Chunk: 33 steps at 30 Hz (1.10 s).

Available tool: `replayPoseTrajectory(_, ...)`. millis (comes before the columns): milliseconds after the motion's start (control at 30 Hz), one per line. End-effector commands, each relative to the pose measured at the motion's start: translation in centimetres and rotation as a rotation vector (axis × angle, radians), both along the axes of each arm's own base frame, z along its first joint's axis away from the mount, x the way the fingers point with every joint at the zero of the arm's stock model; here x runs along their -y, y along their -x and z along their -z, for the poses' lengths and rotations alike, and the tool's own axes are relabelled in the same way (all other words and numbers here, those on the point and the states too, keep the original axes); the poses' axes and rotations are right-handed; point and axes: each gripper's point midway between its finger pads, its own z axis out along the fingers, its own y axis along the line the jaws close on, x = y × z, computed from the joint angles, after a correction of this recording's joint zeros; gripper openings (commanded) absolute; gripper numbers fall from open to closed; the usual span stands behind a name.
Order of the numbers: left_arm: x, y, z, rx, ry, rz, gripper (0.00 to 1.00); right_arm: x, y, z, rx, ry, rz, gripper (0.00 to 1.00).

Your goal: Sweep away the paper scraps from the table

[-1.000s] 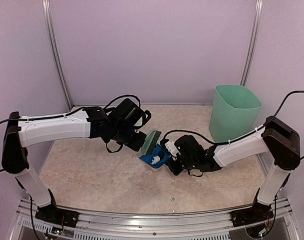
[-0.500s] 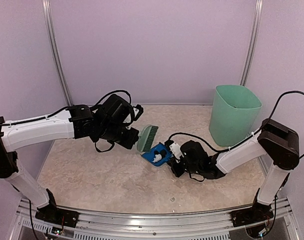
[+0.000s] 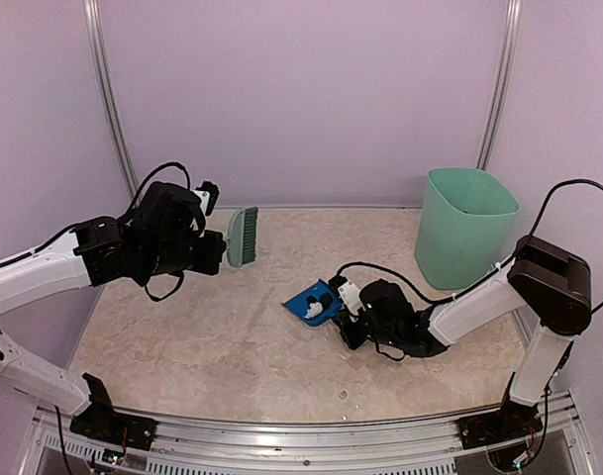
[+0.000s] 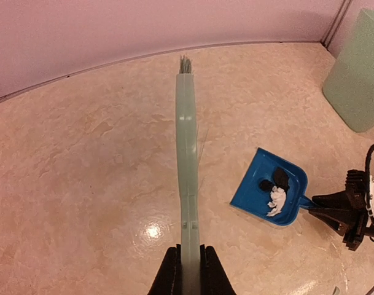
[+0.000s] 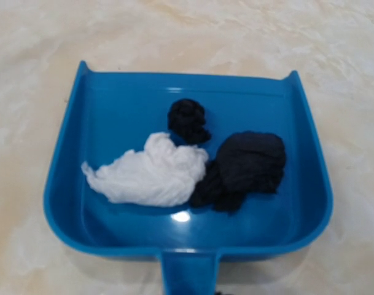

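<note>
Three paper scraps, one white [image 5: 147,172] and two black [image 5: 245,166], lie inside the blue dustpan [image 5: 113,117]. The dustpan [image 3: 309,303] rests flat on the beige table [image 3: 202,336] near its middle. My right gripper [image 3: 345,311] is shut on the dustpan's handle [image 5: 188,273], low over the table. My left gripper [image 3: 219,251] is shut on the handle of the green hand brush [image 3: 243,236] and holds it in the air at the back left, well away from the dustpan. In the left wrist view the brush [image 4: 187,172] points away from the gripper [image 4: 188,273], with the dustpan [image 4: 260,187] to its right.
The tall mint-green bin [image 3: 466,224] stands at the back right, beyond my right arm; it also shows in the left wrist view [image 4: 358,74]. A tiny pale bit [image 3: 343,395] lies near the front metal rail [image 3: 301,426]. Purple walls enclose the table.
My left arm has lifted the brush off the dustpan's mouth and swung it back to the left. The dustpan and right gripper have barely shifted; the scraps now show inside the pan.
</note>
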Motion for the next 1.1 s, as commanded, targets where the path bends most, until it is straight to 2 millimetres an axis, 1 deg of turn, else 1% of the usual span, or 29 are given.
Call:
replayPoseTrajectory(0, -3.7, -0.9, -1.1, 0.071, 0.076, -0.132, 0.0, -0.4, -0.8, -2.7, 0.024, -0.054, 0.018, 0.0)
replayPoseTrajectory(133, -6.1, -1.0, -0.8, 0.099, 0.102, -0.197, 0.0, -0.9, -1.2, -4.7, 0.032, -0.084, 0.027, 0.0)
replayPoseTrajectory(200, -6.8, -1.0, -0.6, 0.109, 0.123, -0.214, 0.0, -1.1, -1.4, -5.7, 0.035, -0.098, 0.034, 0.0)
replayPoseTrajectory(333, -7.1, -0.8, 0.1, 0.116, 0.136, -0.213, 0.0, -1.4, -1.9, -7.9, 0.041, -0.132, 0.05, 0.0)
replayPoseTrajectory(433, -7.6, -1.0, 0.6, 0.119, 0.12, -0.238, 0.0, -1.3, -2.4, -9.6, 0.039, -0.152, 0.07, 0.0)
replayPoseTrajectory(533, -7.6, -1.0, 0.9, 0.119, 0.118, -0.235, 0.0, -1.1, -2.8, -11.6, 0.04, -0.184, 0.084, 0.0)
replayPoseTrajectory(733, -7.6, -1.0, 1.3, 0.12, 0.117, -0.23, 0.0, 0.5, -3.6, -15.8, 0.041, -0.252, 0.118, 0.0)
replayPoseTrajectory(867, -7.5, -1.0, 1.5, 0.118, 0.121, -0.224, 0.0, 2.0, -3.9, -18.4, 0.054, -0.275, 0.144, 0.0)
replayPoseTrajectory(1067, -7.3, -1.0, 1.7, 0.118, 0.124, -0.216, 0.0, 5.8, -4.3, -23.0, 0.085, -0.357, 0.222, 0.0)
